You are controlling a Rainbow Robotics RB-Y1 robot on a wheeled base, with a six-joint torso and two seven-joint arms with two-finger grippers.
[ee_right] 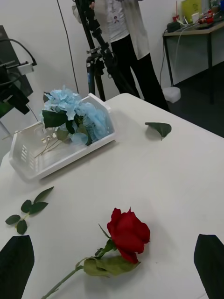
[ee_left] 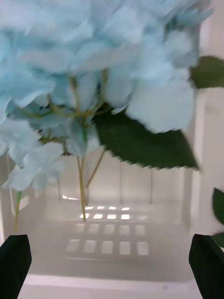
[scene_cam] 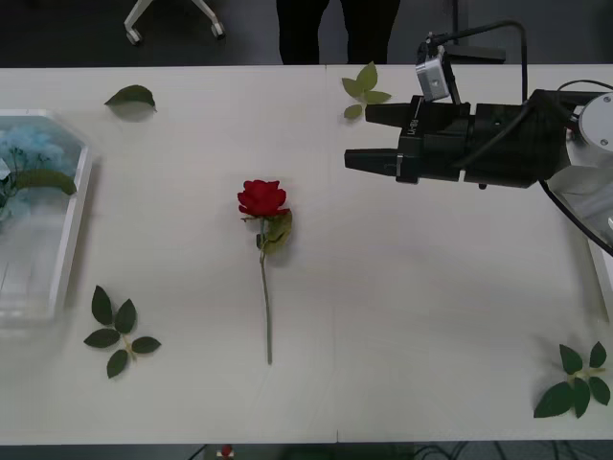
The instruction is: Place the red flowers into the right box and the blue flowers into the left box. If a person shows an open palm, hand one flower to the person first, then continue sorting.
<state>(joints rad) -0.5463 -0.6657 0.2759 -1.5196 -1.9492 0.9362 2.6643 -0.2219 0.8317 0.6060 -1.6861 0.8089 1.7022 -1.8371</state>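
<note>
A single red flower (scene_cam: pixel 261 198) lies in the middle of the table, stem toward me; in the right wrist view the red flower (ee_right: pixel 129 232) lies just ahead of my fingers (ee_right: pixel 17 264). My right gripper (scene_cam: pixel 369 136) hovers open to the right of it and farther back, pointing left. The left box (scene_cam: pixel 75 225) at the table's left holds blue flowers (scene_cam: pixel 24 153). My left gripper (ee_left: pixel 109 273) is open and empty over the left box (ee_left: pixel 107 233), higher than the blue flowers (ee_left: pixel 93 70), on their near side. The right box (scene_cam: pixel 601 266) peeks in at the right edge. A person (scene_cam: pixel 335 29) stands beyond the far edge.
Loose green leaf sprigs lie at the far left (scene_cam: pixel 130 96), far middle (scene_cam: pixel 364 89), near left (scene_cam: pixel 120 333) and near right (scene_cam: pixel 578 380). A tripod (ee_right: pixel 95 51) stands behind the table beside the person.
</note>
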